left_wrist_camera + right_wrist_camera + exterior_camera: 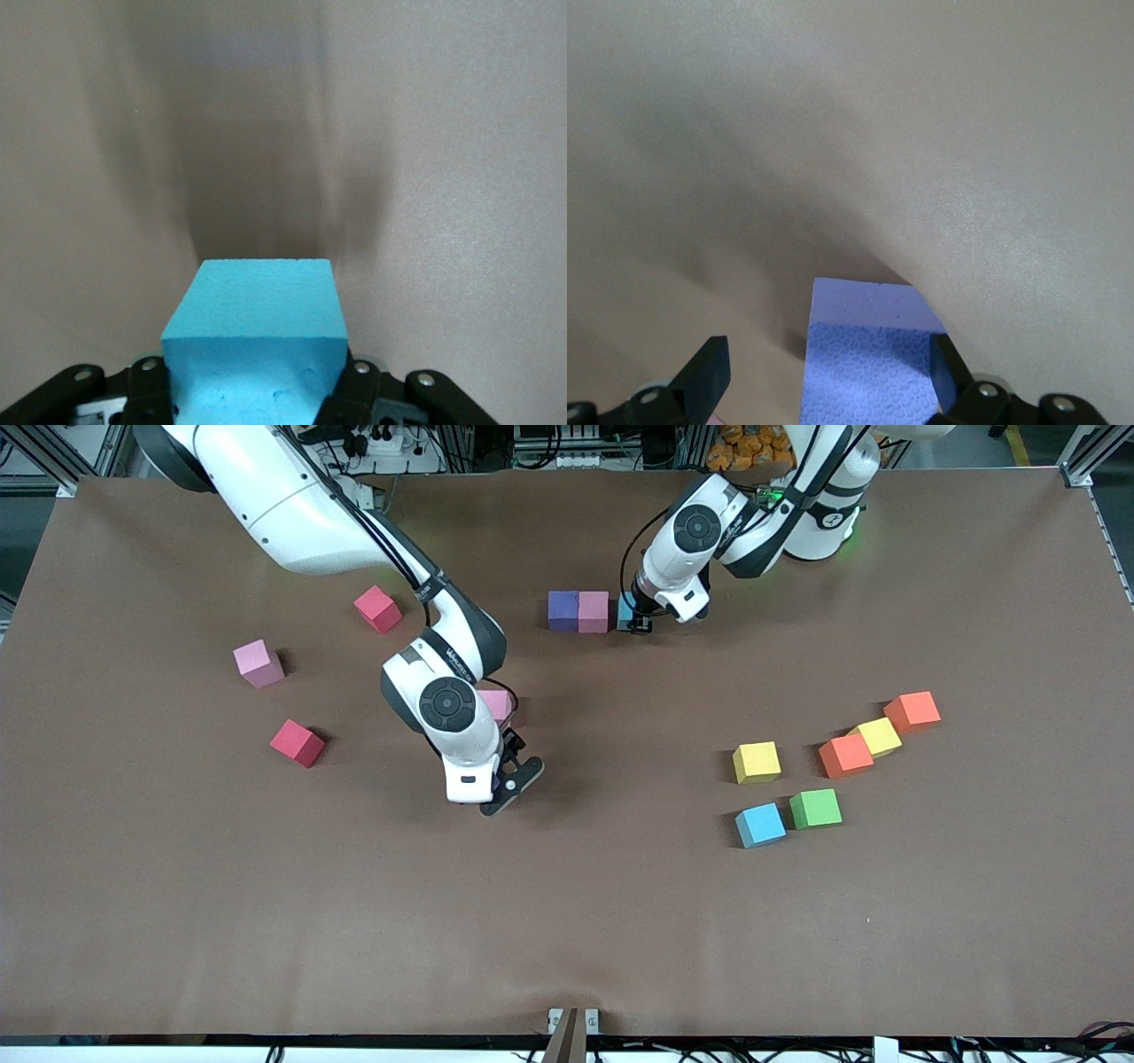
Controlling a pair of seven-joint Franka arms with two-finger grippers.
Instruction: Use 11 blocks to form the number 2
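Note:
Near the robots' bases, a purple block (563,610) and a pink block (593,611) sit side by side. My left gripper (634,622) (254,381) is shut on a light blue block (625,609) (257,354) at the pink one's end of that row, low at the table. My right gripper (512,775) (828,363) is open over mid-table. In the right wrist view a purple block (873,354) stands between its fingers against one pad; the front view hides this block under the hand. A pink block (498,703) peeks out by the right wrist.
Toward the right arm's end lie a pink block (258,662) and two red blocks (377,608) (298,742). Toward the left arm's end lie two yellow blocks (757,762) (876,736), two orange (845,755) (912,711), a green (815,808) and a light blue (760,825).

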